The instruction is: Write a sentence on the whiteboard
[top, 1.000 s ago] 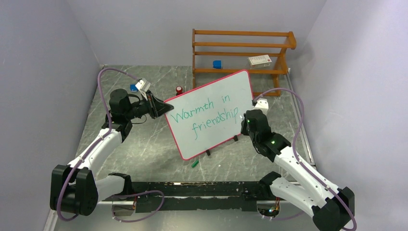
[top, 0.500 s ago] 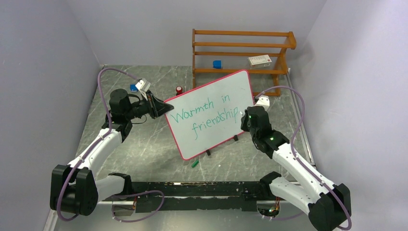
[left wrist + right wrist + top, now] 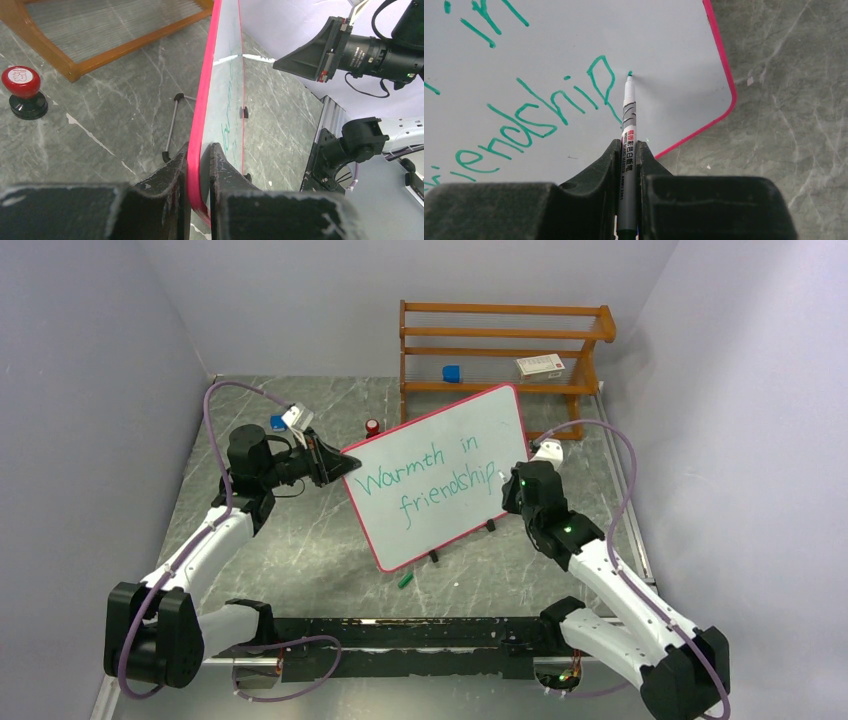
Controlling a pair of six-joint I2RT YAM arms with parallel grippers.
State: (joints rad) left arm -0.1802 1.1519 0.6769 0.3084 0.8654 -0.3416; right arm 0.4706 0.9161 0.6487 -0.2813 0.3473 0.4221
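Top external view: whiteboard (image 3: 440, 475) is standing tilted on its small black feet at mid-table, in front of a wooden rack (image 3: 505, 345). Green writing on it is reading "Warmth in friendship".

Left gripper (image 3: 200, 156) is clamping the board's pink-red left edge, one finger on each face.

Right gripper (image 3: 628, 150) is grasping a marker (image 3: 628, 112) by its barrel. Its green tip is meeting the board at a small dot just right of the final "p".

Red-topped stamp (image 3: 23, 91) is sitting on the table (image 3: 300, 540) on the board's back side. A small green piece (image 3: 404, 580) is lying near the feet.
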